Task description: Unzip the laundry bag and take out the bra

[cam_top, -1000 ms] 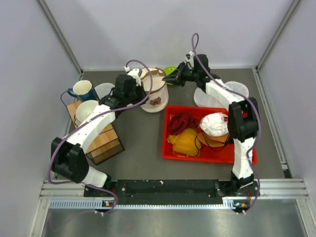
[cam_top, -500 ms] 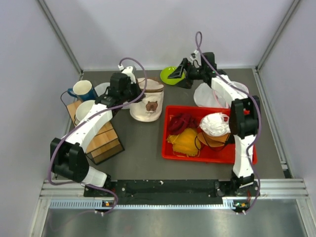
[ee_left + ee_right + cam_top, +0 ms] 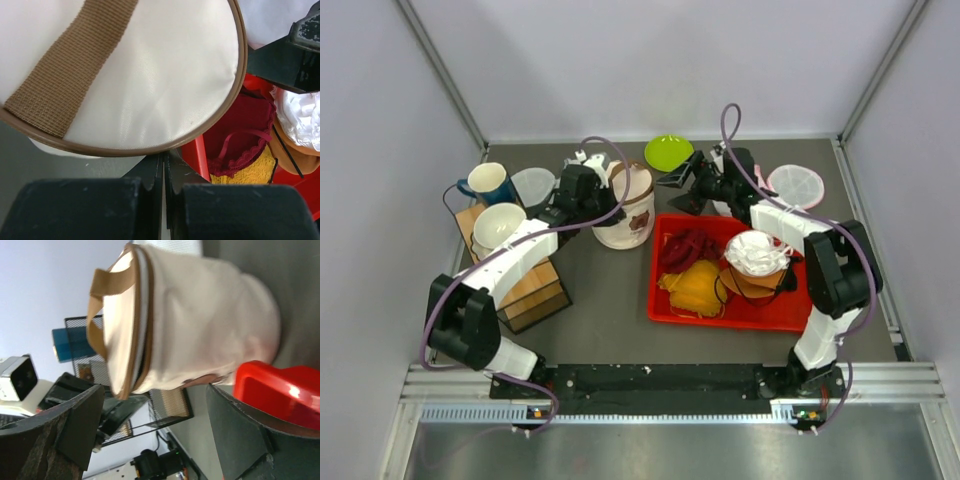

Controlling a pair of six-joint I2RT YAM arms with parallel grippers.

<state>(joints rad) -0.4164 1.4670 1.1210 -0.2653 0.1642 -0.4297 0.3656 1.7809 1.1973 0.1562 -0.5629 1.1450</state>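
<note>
A small brown animal print on the side of the laundry bag (image 3: 632,215) is its only marking, and it is too small in the overhead view to make out any lettering. The cream bag stands upright near the middle of the table's far edge, just beside the far-left corner of the red tray (image 3: 720,318).

A second ago the bag leaned to one side with the right gripper (image 3: 155,389) closed at its top. It has since been set upright and has shifted slightly toward the tray. The right arm has pulled back to the near side of the green bowl (image 3: 668,152), which it previously partly hid.

The right gripper now faces the bag with its fingers spread wide, holding nothing and clear of the fabric. In its wrist view, a dark gap runs along part of the seam between the bag's round, brown-trimmed end and its body.

The left gripper (image 3: 163,167) is clamped fully closed, its tips against the brown edging of the bag's round end. Whether it has anything pinched between them cannot be told.

In the tray lie a dark red garment (image 3: 687,246), a yellow one (image 3: 695,285) and a white cupped one (image 3: 757,252).

A white mesh pouch (image 3: 796,185) lies toward the far-right corner of the table, and a blue mug (image 3: 485,183) stands near the left edge.
</note>
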